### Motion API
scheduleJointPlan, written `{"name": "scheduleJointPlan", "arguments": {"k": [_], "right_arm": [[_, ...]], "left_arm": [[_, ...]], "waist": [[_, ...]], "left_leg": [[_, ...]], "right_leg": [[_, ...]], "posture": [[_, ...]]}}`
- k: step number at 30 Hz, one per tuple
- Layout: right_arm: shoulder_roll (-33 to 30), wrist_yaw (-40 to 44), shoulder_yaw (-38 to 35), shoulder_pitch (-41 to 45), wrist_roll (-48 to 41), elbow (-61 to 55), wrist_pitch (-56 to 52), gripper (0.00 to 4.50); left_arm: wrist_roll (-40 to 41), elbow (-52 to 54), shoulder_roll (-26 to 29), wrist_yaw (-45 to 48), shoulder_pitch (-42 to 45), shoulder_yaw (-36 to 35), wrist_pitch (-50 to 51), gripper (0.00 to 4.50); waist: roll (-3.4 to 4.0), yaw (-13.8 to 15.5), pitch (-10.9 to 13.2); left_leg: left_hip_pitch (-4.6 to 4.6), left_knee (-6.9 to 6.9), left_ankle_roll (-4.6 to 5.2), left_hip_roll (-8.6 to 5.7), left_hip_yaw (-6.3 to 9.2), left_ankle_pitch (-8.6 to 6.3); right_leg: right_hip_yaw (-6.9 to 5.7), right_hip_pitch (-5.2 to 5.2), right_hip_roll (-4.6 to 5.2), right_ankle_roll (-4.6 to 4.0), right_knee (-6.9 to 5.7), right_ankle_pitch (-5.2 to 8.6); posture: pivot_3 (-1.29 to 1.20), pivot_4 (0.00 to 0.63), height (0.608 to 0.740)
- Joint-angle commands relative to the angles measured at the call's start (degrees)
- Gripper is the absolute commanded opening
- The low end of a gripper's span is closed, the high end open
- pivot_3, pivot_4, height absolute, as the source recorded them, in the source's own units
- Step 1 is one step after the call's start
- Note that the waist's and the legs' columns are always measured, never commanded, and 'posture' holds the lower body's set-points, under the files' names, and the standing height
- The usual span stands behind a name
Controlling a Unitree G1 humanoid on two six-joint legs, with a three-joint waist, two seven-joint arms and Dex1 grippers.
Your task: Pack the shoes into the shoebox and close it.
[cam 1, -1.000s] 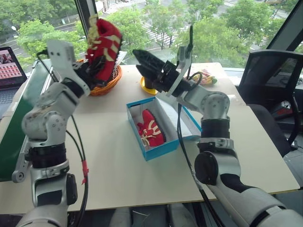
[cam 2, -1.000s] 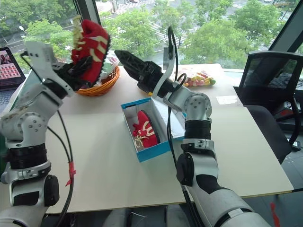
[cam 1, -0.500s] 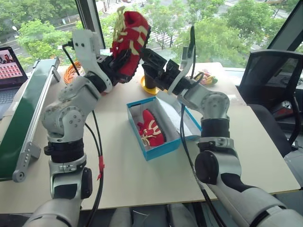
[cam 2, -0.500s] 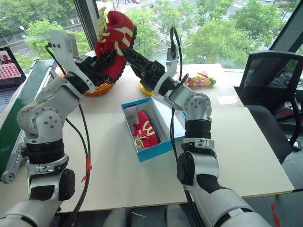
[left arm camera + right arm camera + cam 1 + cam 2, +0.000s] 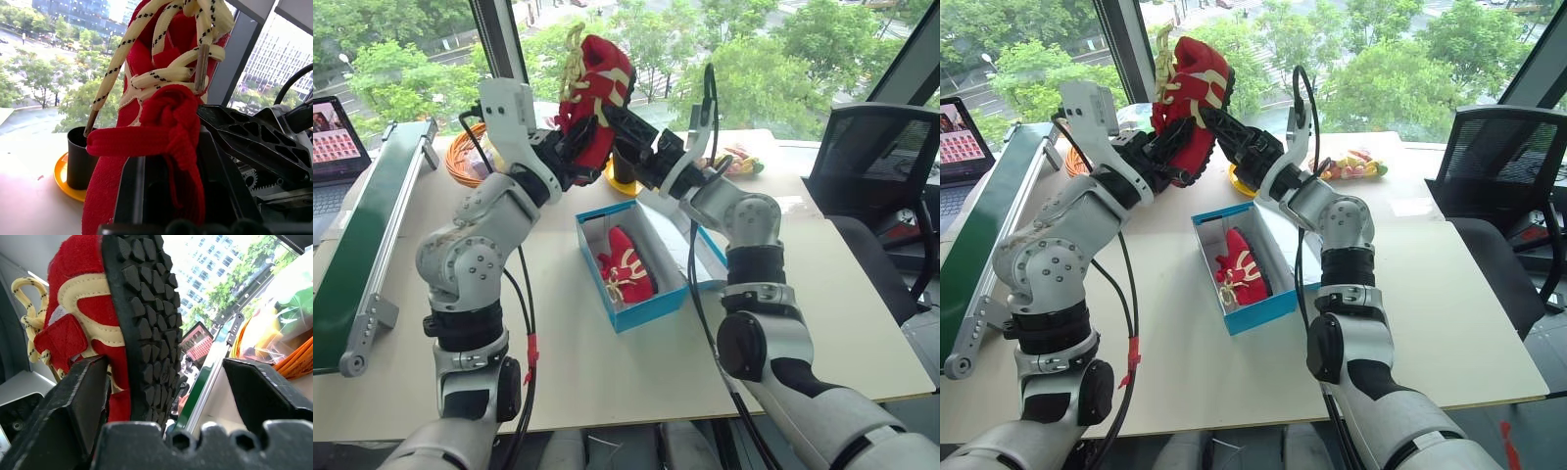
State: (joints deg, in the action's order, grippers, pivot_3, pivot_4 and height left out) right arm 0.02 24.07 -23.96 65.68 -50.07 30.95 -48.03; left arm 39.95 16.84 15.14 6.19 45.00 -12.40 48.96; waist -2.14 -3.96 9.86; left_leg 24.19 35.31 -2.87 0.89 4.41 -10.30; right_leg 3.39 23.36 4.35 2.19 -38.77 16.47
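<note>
The left claw (image 5: 576, 147) is clenched on one red shoe (image 5: 594, 86), holding it high above the far part of the desk (image 5: 558, 323), laces toward the left. The right claw (image 5: 625, 125) reaches in from the other side with its fingers (image 5: 80, 396) spread around the shoe's black treaded sole (one finger against the upper, the other standing apart from the sole). The second red shoe (image 5: 626, 264) lies inside the open turquoise shoebox (image 5: 646, 305) near the desk's middle, lid folded back. An orange woven basket (image 5: 460, 157) sits by the far left edge, a black cup on a yellow saucer (image 5: 76, 164) behind the box.
</note>
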Motion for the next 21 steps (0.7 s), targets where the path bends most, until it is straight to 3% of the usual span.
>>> {"name": "scheduleJointPlan", "arguments": {"k": [1,6,8,14,15,21], "right_arm": [[-0.2,0.0,0.2,1.8,0.1,-1.0,2.6,2.45],[-0.3,0.2,0.4,1.7,0.3,-0.5,2.9,0.85],[-0.4,0.2,0.5,1.8,0.3,-0.3,3.1,0.48],[-0.4,0.0,0.7,1.8,1.2,0.3,4.1,0.35],[-0.5,0.0,0.7,1.8,1.4,0.3,4.5,0.35],[-2.3,3.0,2.7,2.5,3.3,-0.5,5.1,0.32]], "left_arm": [[2.3,4.3,-0.8,1.6,0.6,2.2,0.7,0.19],[2.5,4.4,-0.4,1.5,0.7,1.6,1.2,0.19],[2.5,4.7,-0.2,1.4,0.5,1.6,1.4,0.19],[2.7,5.1,-0.4,1.0,-0.4,1.0,1.6,0.19],[4.1,5.7,-0.7,1.1,-0.6,0.2,1.9,1.11],[7.8,8.0,1.7,0.8,-2.7,-1.7,7.0,3.16]], "waist": [[0.00,0.0,0.0],[0.00,0.0,0.0],[0.00,0.0,0.0],[0.00,0.0,0.0],[0.00,0.0,0.0],[0.00,0.0,0.0]], "left_leg": [[0.00,0.00,0.00,0.00,0.00,0.00],[0.01,0.00,0.00,0.00,0.00,0.00],[0.01,0.00,0.00,0.00,0.00,0.00],[0.00,0.00,0.00,0.00,0.00,0.00],[0.00,0.00,0.00,0.00,0.00,0.00],[0.02,0.00,0.00,0.00,0.00,0.00]], "right_leg": [[0.00,0.00,0.00,0.00,0.00,0.00],[0.00,0.00,0.00,0.00,0.01,0.00],[0.00,0.00,0.00,0.00,0.01,0.00],[0.00,0.00,0.00,0.00,0.00,0.00],[0.00,0.00,0.00,0.00,0.00,0.00],[0.00,0.00,0.01,0.00,0.02,0.00]], "posture": [[0.00,0.150,0.738],[0.00,0.150,0.738],[0.00,0.150,0.738],[0.00,0.150,0.738],[0.00,0.150,0.738],[0.00,0.150,0.738]]}}
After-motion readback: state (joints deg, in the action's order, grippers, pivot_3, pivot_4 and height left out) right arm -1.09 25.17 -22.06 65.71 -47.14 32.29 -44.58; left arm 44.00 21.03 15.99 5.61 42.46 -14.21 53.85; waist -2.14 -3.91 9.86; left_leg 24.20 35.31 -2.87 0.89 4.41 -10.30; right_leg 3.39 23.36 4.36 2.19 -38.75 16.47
